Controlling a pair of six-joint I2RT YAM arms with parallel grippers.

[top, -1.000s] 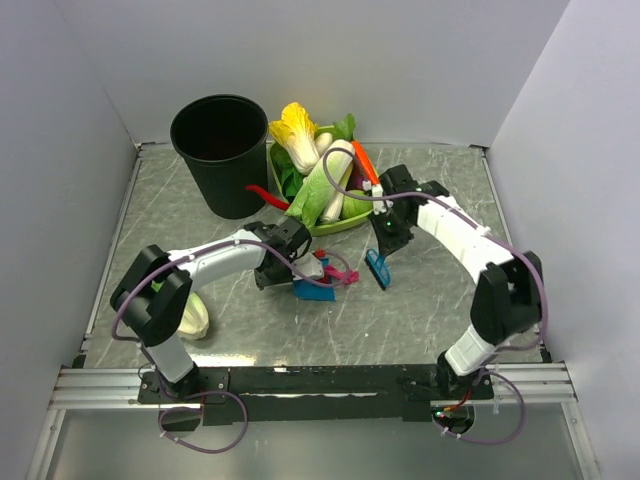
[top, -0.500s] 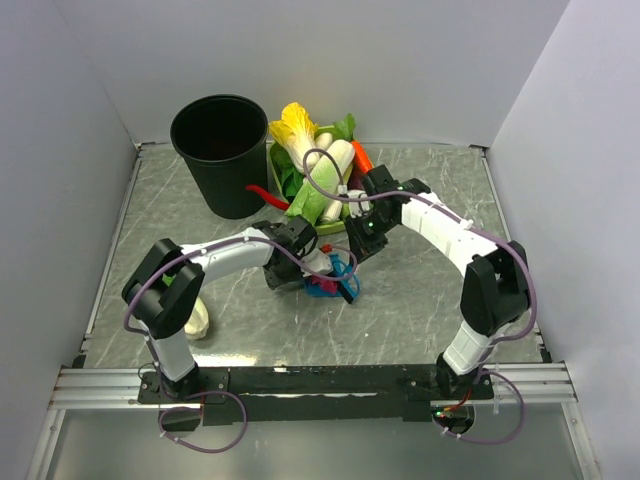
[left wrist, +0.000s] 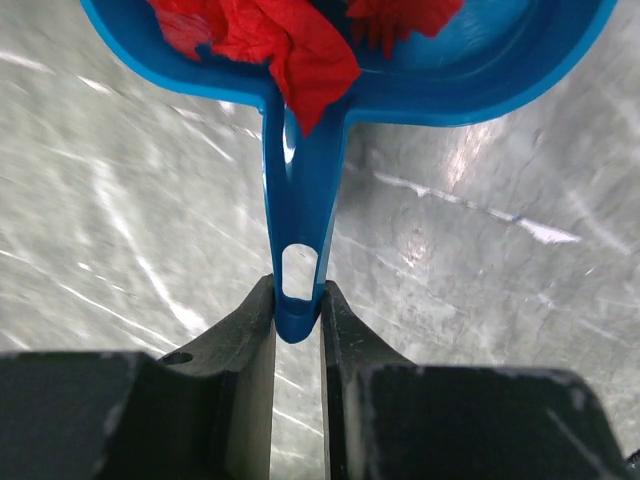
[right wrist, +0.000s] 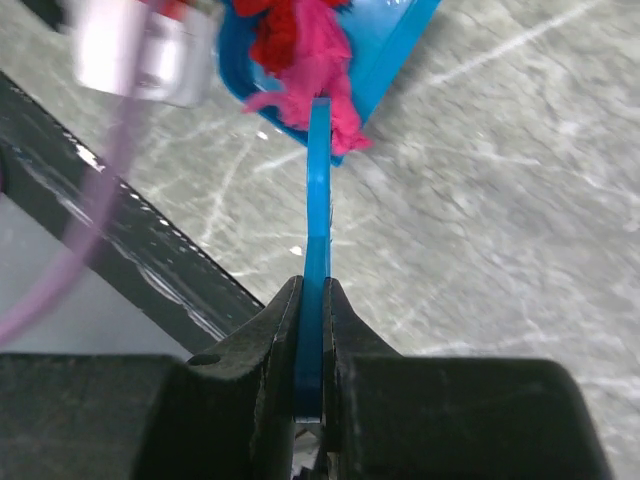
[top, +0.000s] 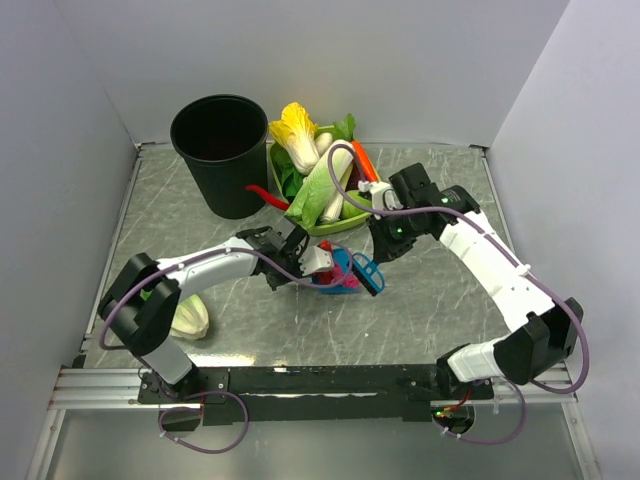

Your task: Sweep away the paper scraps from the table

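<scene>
Several paper scraps (left wrist: 300,50) (red, pink) fill dustpan (left wrist: 490,75).

Both arms (top: 215,262): white links, black joints, purple cables (right wrist: 70,275), matte blk fingers (left wrist: 245,400)

Bright, even light from above fills the enclosure, bouncing off white walls (top: 400,60) and leaving only soft shadows on the table (top: 420,310). Pale marble veins streak its surface in both wrist views, which blur toward their top edges.
</scene>
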